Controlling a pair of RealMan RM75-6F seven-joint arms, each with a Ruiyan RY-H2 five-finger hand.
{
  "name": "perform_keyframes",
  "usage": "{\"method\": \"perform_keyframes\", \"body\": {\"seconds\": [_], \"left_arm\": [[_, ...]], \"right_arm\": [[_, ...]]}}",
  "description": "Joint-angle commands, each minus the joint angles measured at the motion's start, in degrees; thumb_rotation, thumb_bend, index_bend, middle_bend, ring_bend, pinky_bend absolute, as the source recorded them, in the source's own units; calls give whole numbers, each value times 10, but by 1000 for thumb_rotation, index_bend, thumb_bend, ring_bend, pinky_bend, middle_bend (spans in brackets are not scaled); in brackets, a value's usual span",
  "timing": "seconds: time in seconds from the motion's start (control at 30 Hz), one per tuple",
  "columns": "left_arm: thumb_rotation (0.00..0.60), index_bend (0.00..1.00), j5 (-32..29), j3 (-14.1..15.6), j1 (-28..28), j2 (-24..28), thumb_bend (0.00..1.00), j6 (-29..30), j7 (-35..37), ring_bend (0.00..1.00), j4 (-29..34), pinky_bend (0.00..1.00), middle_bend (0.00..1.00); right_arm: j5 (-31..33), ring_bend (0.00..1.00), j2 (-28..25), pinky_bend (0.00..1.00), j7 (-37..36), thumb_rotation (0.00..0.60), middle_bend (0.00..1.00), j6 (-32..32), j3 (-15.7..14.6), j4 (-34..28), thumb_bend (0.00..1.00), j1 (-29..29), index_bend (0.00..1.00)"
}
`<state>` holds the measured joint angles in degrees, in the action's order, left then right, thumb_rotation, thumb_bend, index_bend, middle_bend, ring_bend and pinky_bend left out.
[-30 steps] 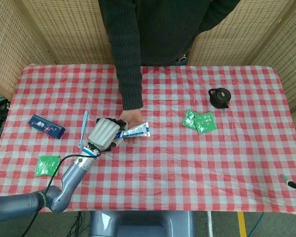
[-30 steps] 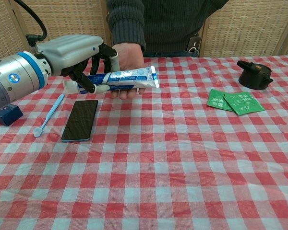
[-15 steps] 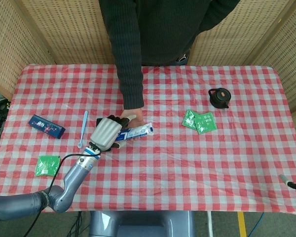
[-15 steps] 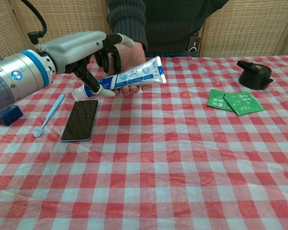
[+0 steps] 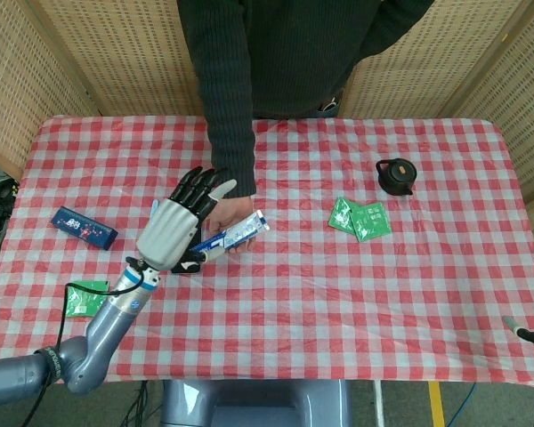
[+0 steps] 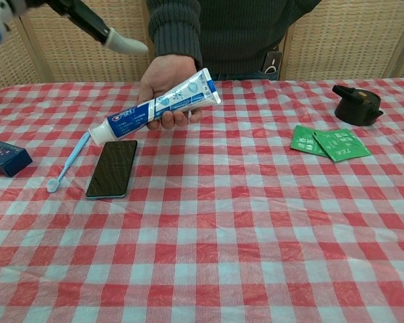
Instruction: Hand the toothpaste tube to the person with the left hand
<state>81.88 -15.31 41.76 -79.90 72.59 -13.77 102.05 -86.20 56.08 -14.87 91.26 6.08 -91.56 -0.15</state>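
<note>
Your handover looks done: the toothpaste tube point(image 6: 155, 107) sits in the person's hand point(image 6: 165, 86) above the bench point(image 6: 256, 222), while your left hand point(image 5: 173, 229) hangs beside it, fingers spread and empty; only pulling away remains.

From my chest camera, my left hand point(image 6: 87, 23) is mostly cut off by the top left corner; only a few fingers point(image 6: 124, 44) show. In the head view that hand point(image 5: 171, 233) covers the cap end of the toothpaste tube point(image 5: 236, 236) and most of the phone point(image 5: 186, 266) beneath it. The person's hand point(image 6: 163, 84) hides part of the tube's middle. I can't read the print on the tube or on the green packets point(image 6: 330, 143). My right hand shows only in part, at the right edge of the head view. The person's head lies beyond the top edge.
</note>
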Motion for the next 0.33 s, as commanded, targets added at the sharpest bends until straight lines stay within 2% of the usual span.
{"method": "perform_keyframes", "body": {"seconds": [0.03,0.17,0.33], "left_arm": [[600,0,27,13,-47,70,0,41,10,0,49,0,0],[600,0,42,49,-100,127,0,72,35,0,60,0,0],[600,0,47,113,-182,168,0,118,100,0,28,0,0]], "right_arm": [[-1,0,0,0,-1,600,0,0,-1,0,0,0,90],[-5,0,-1,0,-2,600,0,2,-2,-2,0,-1,90],[-10,0,-2,0,-1,600,0,7,-4,-4,0,-2,91]]}}
